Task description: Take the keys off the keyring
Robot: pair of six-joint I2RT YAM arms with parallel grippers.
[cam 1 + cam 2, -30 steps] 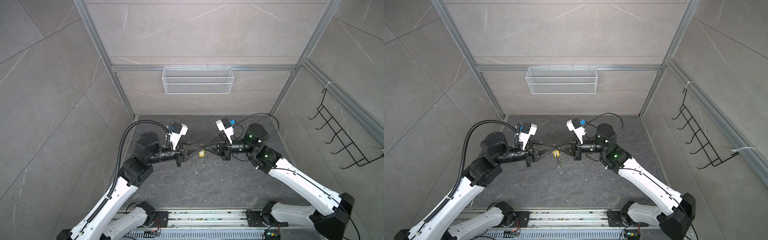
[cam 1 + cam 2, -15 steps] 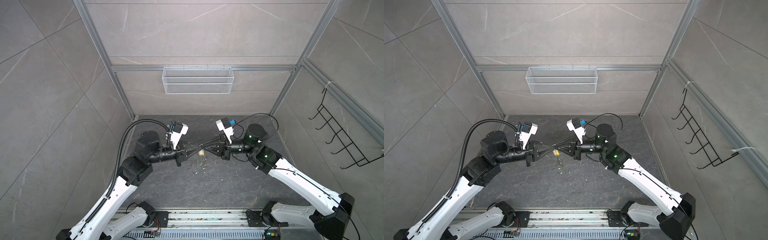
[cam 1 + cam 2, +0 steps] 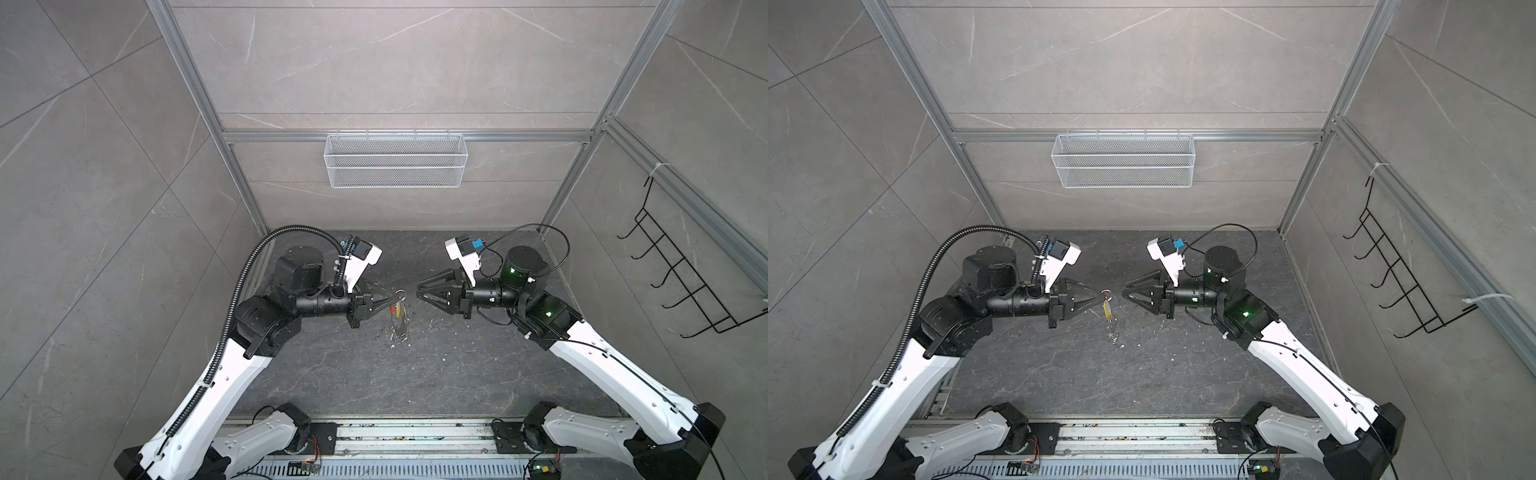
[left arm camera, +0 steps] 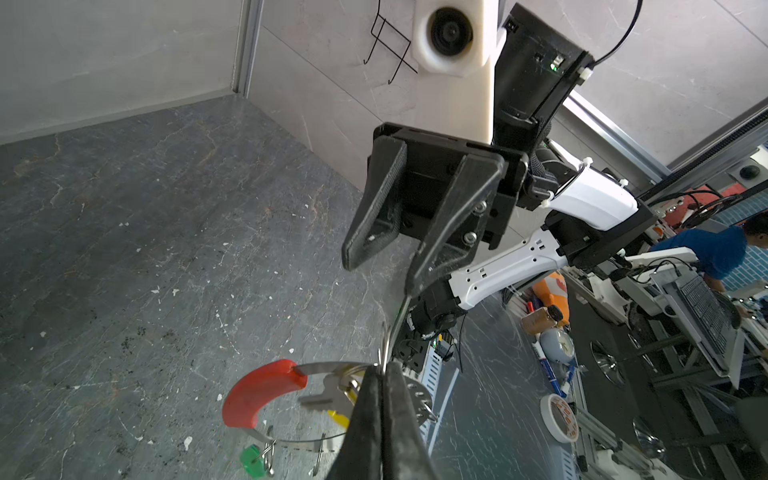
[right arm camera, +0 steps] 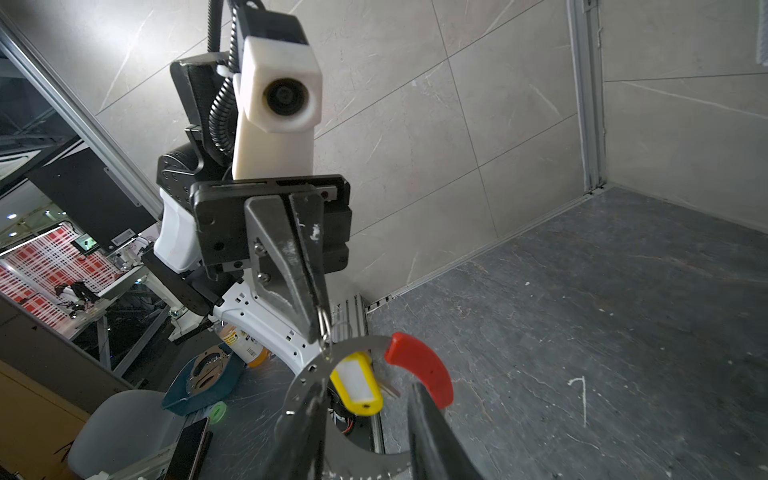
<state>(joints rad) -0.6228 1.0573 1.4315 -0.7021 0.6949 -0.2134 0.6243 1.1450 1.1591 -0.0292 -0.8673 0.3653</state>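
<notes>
My left gripper [image 3: 392, 297] [image 3: 1100, 296] is shut on a small silver split ring [image 5: 324, 328], and the keyring [image 5: 299, 382] hangs from that ring above the floor. The keyring is a thin metal hoop with a red sleeve [image 5: 419, 365] [image 4: 257, 395]. A yellow-tagged key [image 5: 357, 388] [image 3: 399, 311] dangles inside the hoop. A green tag [image 4: 252, 455] hangs at the hoop's low side. My right gripper [image 3: 417, 290] [image 3: 1123, 291] is open and holds nothing. In both top views it stands a short gap to the right of the keyring. In the right wrist view its blurred fingers frame the hoop.
A white wire basket [image 3: 395, 166] hangs on the back wall. A black hook rack [image 3: 681, 282] is on the right wall. The dark stone floor [image 3: 415, 374] is speckled with white chips. A metal rail [image 3: 415, 434] runs along the front edge.
My right gripper has let go of the keyring, opened and drawn back to the right. The left gripper has closed fully and stays put, and the keyring now hangs from it alone.
</notes>
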